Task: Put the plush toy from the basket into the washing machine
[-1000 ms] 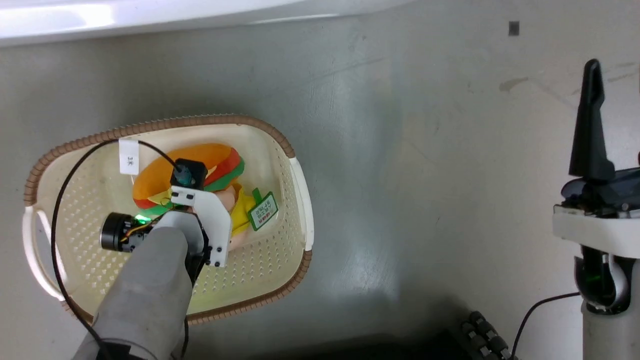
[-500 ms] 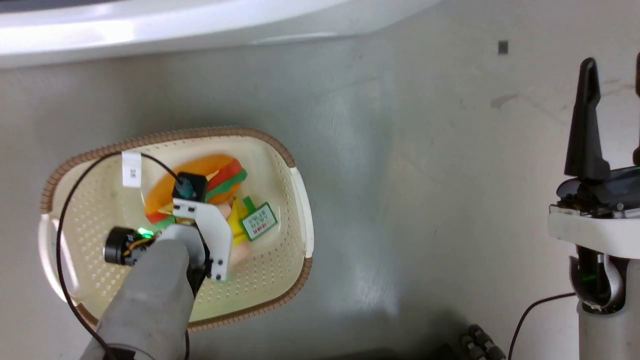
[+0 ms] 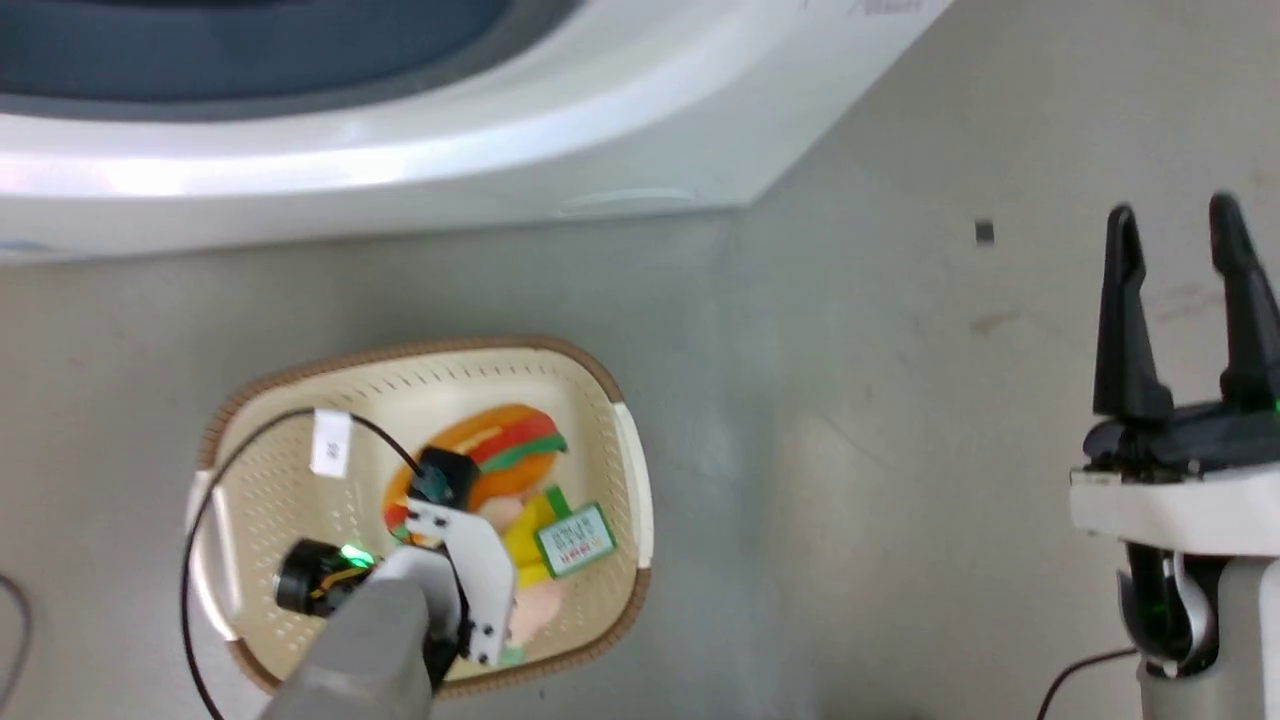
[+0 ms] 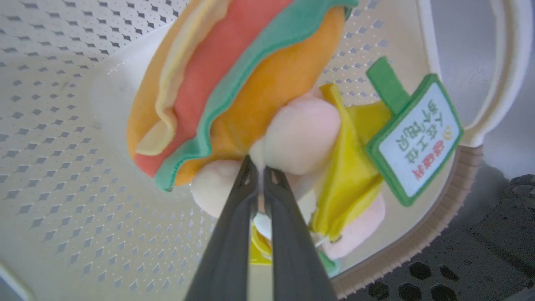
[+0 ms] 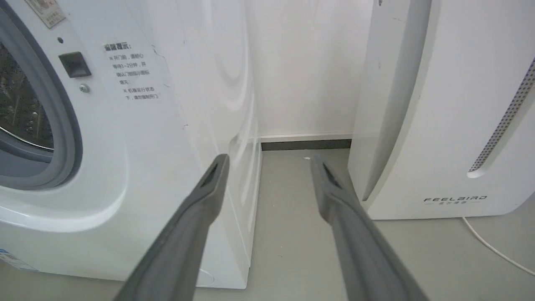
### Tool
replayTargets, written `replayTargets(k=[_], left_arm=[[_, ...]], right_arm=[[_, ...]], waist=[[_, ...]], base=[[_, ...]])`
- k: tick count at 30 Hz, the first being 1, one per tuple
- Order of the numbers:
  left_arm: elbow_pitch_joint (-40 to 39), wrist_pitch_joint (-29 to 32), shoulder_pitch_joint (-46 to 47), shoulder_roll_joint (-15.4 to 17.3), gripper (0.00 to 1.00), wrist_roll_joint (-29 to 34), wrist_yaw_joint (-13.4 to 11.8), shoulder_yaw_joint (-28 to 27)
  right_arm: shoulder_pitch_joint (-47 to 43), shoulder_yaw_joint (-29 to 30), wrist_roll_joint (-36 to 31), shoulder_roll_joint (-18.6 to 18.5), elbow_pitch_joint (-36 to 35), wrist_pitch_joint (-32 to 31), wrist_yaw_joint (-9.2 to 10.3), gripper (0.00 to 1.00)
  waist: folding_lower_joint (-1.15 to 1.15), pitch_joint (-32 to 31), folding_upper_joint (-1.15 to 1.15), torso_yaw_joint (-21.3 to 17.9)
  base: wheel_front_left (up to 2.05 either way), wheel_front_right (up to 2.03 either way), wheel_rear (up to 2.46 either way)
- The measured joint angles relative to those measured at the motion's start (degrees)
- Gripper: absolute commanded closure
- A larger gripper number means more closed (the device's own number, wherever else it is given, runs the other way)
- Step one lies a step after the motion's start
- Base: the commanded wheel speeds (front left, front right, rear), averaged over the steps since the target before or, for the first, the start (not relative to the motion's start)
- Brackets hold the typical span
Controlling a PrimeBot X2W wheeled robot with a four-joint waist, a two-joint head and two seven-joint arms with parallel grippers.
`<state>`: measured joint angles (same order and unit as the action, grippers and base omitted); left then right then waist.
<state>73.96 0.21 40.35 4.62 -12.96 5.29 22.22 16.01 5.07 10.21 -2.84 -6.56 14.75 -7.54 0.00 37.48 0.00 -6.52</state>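
The plush toy [image 4: 250, 83] sits inside the basket [image 4: 62, 167], soft peach fabric pinched at the left gripper's [image 4: 261, 173] tips (fingers pressed together on it). Grey floor [image 3: 850, 400] surrounds the basket. The right gripper [image 5: 269, 157] hangs spread, with the washing machine [image 5: 146, 167] left of its fingers and a white appliance [image 5: 439, 104] to their right.

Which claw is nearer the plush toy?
Left. The left claw is shut on the plush toy in the basket; the right claw stands open, well apart from it.
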Motion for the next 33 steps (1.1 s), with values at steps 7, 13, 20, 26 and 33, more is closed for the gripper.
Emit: replayTargets(k=[7,13,20,26,33], left_arm=[[0.01,-4.68,-3.96,-1.21,1.0,-0.89,1.02,2.1],[0.04,-9.21,-6.56,-1.6,1.0,-1.03,1.38,3.45],[-2.13,-13.79,-7.87,-1.69,1.0,-1.31,0.89,5.17],[-6.93,-14.63,-9.48,-1.71,1.0,-1.79,-0.75,5.63],[-17.55,-14.89,-12.13,-1.43,1.0,-1.46,-2.92,4.5]], right_arm=[[-3.78,-0.24,-1.12,-0.01,1.77,-0.01,0.0,0.0],[-5.95,-0.23,-1.12,-0.01,2.48,-0.01,0.0,0.0],[-8.54,-0.08,-1.43,-0.01,3.15,-0.01,0.0,0.0],[-9.79,-0.22,-1.59,-0.01,3.48,0.0,0.0,0.0],[-11.36,-0.2,-1.58,-0.01,3.55,0.0,0.0,0.0]], waist=[[0.0,-8.36,0.0,3.32],[-0.01,-13.56,0.0,5.31],[-0.01,-18.3,0.0,7.61],[-0.01,-21.74,0.0,8.62],[-0.01,-24.3,0.0,9.18]], base=[[0.0,0.0,0.0],[0.0,0.0,0.0],[0.0,0.0,0.0],[0.0,0.0,0.0],[0.0,0.0,0.0]])
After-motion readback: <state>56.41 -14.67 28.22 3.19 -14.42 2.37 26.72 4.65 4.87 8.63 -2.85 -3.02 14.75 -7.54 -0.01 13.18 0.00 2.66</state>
